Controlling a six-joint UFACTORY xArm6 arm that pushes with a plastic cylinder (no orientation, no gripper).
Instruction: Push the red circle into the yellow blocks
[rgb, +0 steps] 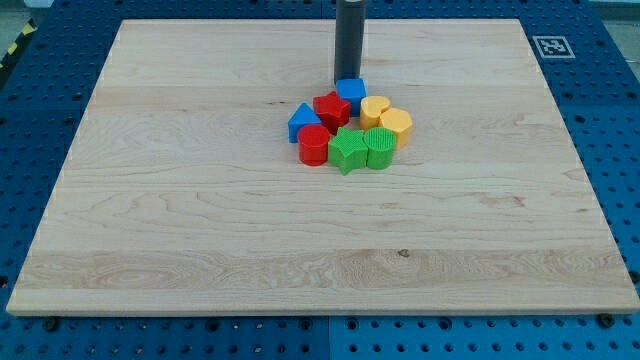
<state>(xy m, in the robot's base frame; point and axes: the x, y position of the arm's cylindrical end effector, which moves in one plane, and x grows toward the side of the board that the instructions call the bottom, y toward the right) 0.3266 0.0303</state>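
The red circle (314, 145) sits at the lower left of a tight cluster of blocks near the board's middle. Two yellow blocks lie at the cluster's right: a yellow heart (374, 108) and a yellow hexagon (396, 125). A green star (347, 149) and a green round block (380, 147) lie between the red circle and the yellow blocks. My tip (348, 79) stands at the top of the cluster, touching or just behind a blue cube (351, 92). It is above and to the right of the red circle, apart from it.
A red star-like block (331, 108) and a blue triangle (302, 122) are in the same cluster. The wooden board (150, 220) lies on a blue pegboard table. A fiducial marker (551, 46) is beyond the board's top right corner.
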